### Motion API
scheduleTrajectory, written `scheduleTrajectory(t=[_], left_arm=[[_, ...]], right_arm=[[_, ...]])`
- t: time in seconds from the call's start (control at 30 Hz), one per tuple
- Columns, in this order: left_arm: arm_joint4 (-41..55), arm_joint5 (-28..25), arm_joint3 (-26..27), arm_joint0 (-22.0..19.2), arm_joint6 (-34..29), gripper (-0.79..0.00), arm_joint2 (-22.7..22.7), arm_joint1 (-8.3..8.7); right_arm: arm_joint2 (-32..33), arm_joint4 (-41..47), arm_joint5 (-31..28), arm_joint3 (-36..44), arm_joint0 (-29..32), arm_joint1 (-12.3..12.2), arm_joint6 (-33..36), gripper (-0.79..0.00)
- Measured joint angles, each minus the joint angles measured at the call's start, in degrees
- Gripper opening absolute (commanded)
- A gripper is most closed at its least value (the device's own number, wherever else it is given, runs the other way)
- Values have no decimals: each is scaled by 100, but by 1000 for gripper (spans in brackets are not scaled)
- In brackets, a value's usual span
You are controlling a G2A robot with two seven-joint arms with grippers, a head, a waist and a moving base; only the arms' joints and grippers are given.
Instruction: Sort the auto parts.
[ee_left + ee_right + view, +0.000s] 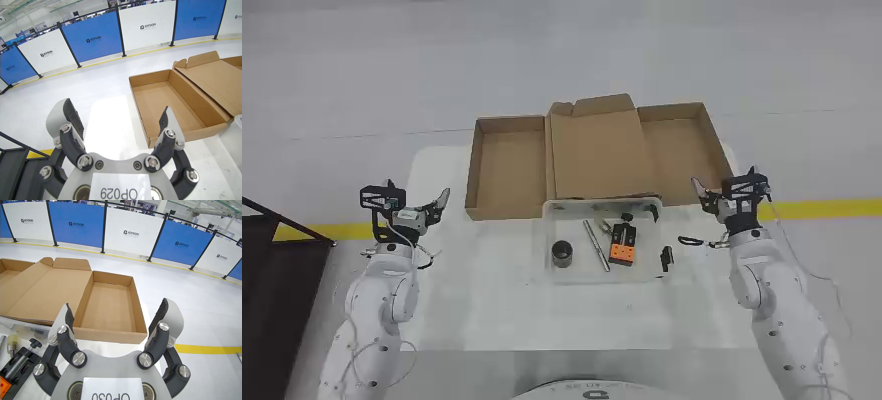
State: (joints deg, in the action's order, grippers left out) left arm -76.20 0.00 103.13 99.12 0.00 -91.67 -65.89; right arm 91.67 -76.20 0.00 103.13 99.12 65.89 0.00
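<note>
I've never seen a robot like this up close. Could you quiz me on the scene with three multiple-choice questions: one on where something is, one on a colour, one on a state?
1. Where is the black cylinder?
A. in the cardboard box
B. in the white tray
C. between the jaws of one arm

2. What colour is the block on the vise?
A. green
B. orange
C. blue

3. How do both arms' jaws stand?
A. open and empty
B. shut on a part
C. one pair open, one pair shut

Answers:
1 B: the top view shows it standing on the tray's floor.
2 B: it shows orange against the black vise.
3 A: each wrist view shows a wide gap with nothing in it.
</note>
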Motion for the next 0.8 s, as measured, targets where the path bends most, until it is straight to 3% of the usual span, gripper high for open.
scheduleTrajectory(t=[0.27,0.43,0.73,0.8], left_arm=[[0,0,0,0,0,0,0,0],[0,0,0,0,0,0,0,0],[0,0,0,0,0,0,0,0],[0,0,0,0,0,0,0,0]], right_arm=[[-93,-270,-43,95,-70,-4,101,0],[-351,-662,-530,397,-268,-14,527,0],[-356,-699,-591,447,-295,-17,588,0],[-477,-806,-892,509,-368,-27,693,0]])
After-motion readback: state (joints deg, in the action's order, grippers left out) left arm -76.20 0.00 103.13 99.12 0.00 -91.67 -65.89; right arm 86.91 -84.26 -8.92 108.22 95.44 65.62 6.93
